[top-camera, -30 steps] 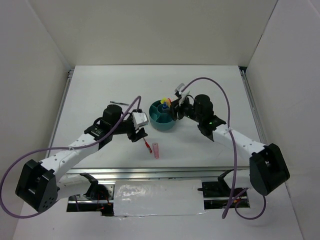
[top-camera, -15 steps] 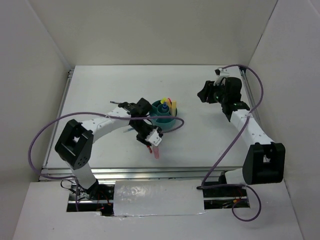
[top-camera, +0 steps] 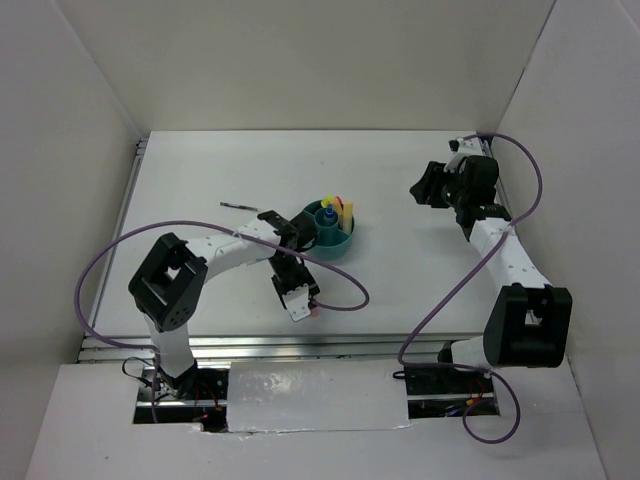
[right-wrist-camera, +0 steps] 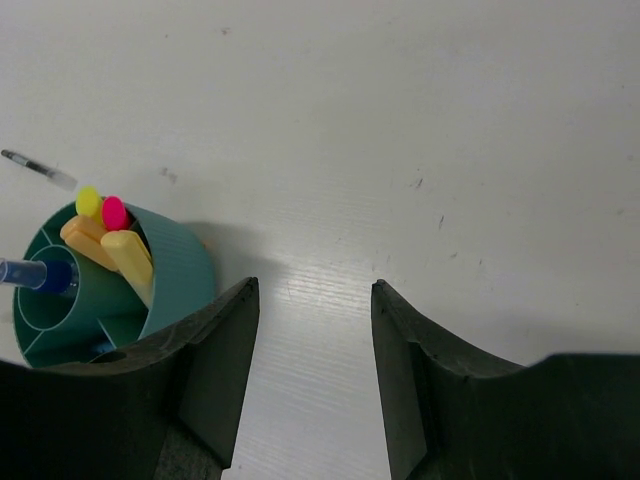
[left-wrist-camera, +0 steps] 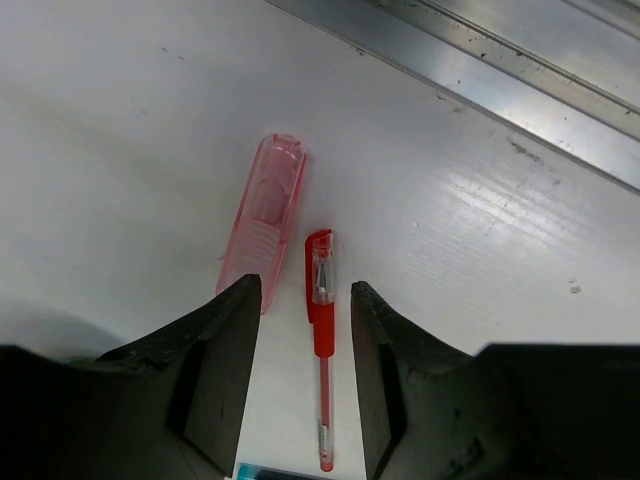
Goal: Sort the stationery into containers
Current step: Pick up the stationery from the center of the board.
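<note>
**Item 1. Left gripper** (left-wrist-camera: 304, 288): jaws are standing apart and clasping nothing. Its fingertips are straddling the red pen (left-wrist-camera: 321, 330), with a gap showing on either side.
- The red pen is lying flat on the white table (left-wrist-camera: 120, 120), cap end pointing away from the wrist.
- A translucent pink marker (left-wrist-camera: 265, 220) is lying just beside the pen, on the left in the wrist view and roughly parallel to it. Whether the two are touching cannot be told.
- An aluminium rail (left-wrist-camera: 500, 80) is running along the table edge beyond.

**Item 2. Right gripper** (right-wrist-camera: 314, 290): jaws are parted and holding nothing, hanging over bare table well apart from the left arm.
- The teal organiser (right-wrist-camera: 175, 265) is sitting to the left in its wrist view.
- One outer compartment is holding a yellow marker (right-wrist-camera: 128, 258), an orange marker (right-wrist-camera: 85, 240) and two more markers, tipped yellow and pink.
- The central cup is holding a blue-capped item (right-wrist-camera: 40, 275).
- A dark pen (right-wrist-camera: 35, 168) is lying on the table beyond the organiser.
</note>
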Robot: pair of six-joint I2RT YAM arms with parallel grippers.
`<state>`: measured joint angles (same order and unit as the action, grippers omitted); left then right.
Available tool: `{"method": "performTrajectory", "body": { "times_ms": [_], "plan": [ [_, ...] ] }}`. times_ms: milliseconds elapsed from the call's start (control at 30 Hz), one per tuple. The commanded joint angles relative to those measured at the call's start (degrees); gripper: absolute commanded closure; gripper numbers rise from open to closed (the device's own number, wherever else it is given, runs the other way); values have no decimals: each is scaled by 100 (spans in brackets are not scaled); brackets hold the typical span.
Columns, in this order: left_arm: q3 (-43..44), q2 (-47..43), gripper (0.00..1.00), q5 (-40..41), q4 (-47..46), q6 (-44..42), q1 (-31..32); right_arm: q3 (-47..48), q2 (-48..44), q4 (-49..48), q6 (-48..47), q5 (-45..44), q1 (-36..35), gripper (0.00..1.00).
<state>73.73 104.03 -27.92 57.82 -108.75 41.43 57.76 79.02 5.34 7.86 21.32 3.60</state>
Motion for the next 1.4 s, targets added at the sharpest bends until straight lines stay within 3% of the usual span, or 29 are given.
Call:
{"method": "performTrajectory", "body": {
  "times_ms": [0,367,1100,1367],
  "plan": [
    [-79,56,47,41,-8,-516,120,201,-80,72,32,-49,36,44],
    [114,363,37,59,9,-648,260,254,52,142,5,-155,36,43],
    [888,1234,44,-82,625,-656,462,227,113,142,-109,-225,45,42],
    [1011,1269,39,-91,677,-604,550,227,96,186,-135,-199,54,42]
  ]
}}
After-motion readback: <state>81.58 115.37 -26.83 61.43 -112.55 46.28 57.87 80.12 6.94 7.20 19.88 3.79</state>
